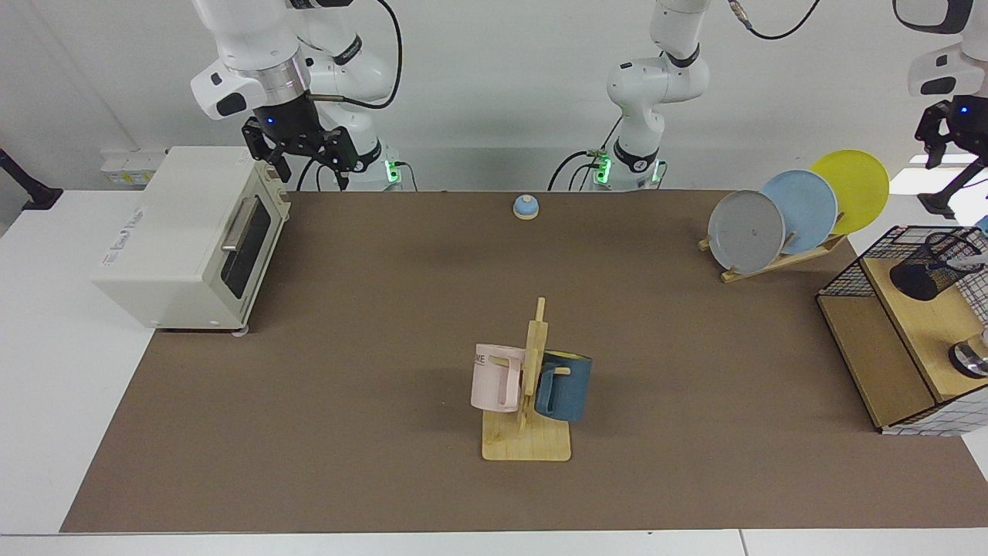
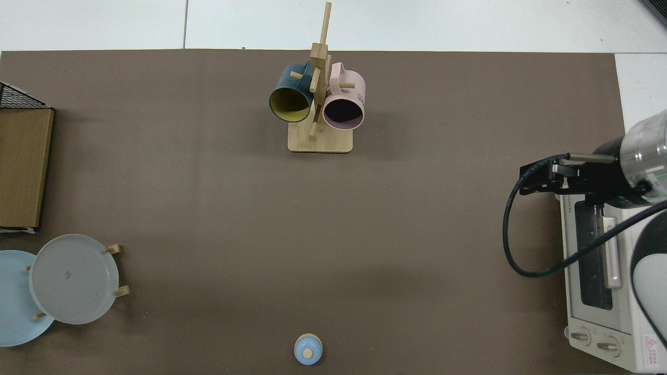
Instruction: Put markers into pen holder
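Observation:
The pen holder, a black mesh cup, stands tilted on the wooden shelf at the far right of the facing view. The marker rests in it, its white body poking out over the rim towards the right. My left gripper hangs high above the holder, open and empty. My right gripper waits open over the near corner of the toaster oven, and shows in the top view as the right gripper. Neither holder nor marker shows in the top view.
A white toaster oven sits at the facing view's left. A wooden mug rack with a pink and a blue mug stands mid-table. A plate rack, a small blue bell and the wire-sided shelf are also there.

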You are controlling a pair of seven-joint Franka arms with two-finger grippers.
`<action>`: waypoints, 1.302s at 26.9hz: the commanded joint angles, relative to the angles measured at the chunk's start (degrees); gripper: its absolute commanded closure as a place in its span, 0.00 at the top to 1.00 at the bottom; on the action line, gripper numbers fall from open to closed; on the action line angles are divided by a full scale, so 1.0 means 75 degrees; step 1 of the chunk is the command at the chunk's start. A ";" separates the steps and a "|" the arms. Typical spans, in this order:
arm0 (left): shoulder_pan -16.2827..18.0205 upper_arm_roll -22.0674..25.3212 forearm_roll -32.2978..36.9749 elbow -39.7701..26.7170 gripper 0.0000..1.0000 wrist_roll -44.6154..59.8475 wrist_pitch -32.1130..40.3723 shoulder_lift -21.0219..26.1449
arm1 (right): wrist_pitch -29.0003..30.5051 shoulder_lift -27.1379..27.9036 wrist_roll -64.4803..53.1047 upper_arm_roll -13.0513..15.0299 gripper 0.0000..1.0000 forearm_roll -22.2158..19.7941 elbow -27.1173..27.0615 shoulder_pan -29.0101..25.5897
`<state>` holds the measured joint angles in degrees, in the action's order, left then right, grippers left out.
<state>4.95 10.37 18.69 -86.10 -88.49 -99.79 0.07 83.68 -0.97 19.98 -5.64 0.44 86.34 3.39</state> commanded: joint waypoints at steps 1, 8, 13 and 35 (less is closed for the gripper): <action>-0.0577 0.0152 -0.0370 0.0019 1.00 0.1764 0.0788 -0.0150 | 0.0022 -0.0152 -0.0156 -0.0034 1.00 0.0047 0.0172 -0.0101; -0.0917 0.0211 -0.1448 -0.0039 1.00 0.4109 0.1364 -0.0255 | 0.0022 -0.0152 -0.0145 -0.0045 1.00 0.0047 0.0172 -0.0101; -0.1222 0.0235 -0.1496 -0.0238 1.00 0.5561 0.1376 -0.0431 | 0.0022 -0.0152 -0.0156 -0.0045 1.00 0.0047 0.0171 -0.0101; -0.1257 -0.0305 -0.2515 0.0534 1.00 0.9385 0.2606 0.0013 | 0.0022 -0.0152 -0.0156 -0.0045 1.00 0.0047 0.0172 -0.0101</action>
<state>-4.37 8.38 0.66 -86.12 -20.88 -83.37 -2.08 83.68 -0.97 19.98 -5.63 0.44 86.34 3.39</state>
